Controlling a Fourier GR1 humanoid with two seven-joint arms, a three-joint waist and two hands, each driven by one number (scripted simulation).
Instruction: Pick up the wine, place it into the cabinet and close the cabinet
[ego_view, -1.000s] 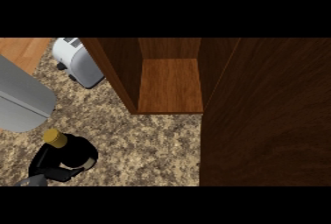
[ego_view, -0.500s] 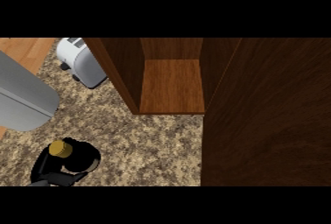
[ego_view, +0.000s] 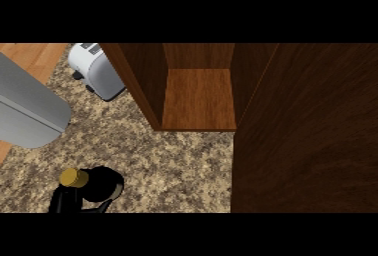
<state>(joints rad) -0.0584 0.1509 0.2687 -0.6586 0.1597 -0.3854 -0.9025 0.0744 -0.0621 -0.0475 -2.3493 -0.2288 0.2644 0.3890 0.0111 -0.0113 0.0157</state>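
Speckled stone table (ego_view: 170, 160) shows at the left and lower middle of the head view, with the open cabinet (ego_view: 198, 100) as my landmark: its wooden shelf sits bare, and its door (ego_view: 310, 130) swings out as a big dark panel on the cabinet's right. Left of the cabinet stands a toaster (ego_view: 100, 70), and further left a large grey thing (ego_view: 26, 110) (can't tell what it is).

The wine (ego_view: 96, 187) is well below and left of the cabinet, near the view's lower edge: dark bottle, gold cap (ego_view: 74, 177) pointing up toward me. Black shapes hug the bottle's lower side, and I can't separate robot hand from bottle there, so I can't say which robot hand it is or how its fingers stand. No grey forearm shows clearly. The other side of the view is all cabinet door, no robot hand visible.

Step in hand, as I judge it: the pick or early carry, bottle not yet near the cabinet, placing and closing both undone. Next move calls for taking the wine up and right across the table to the cabinet mouth, keeping it upright, clearing the cabinet's left wall, then setting it on the shelf. After that the door needs pushing shut from its outer side.
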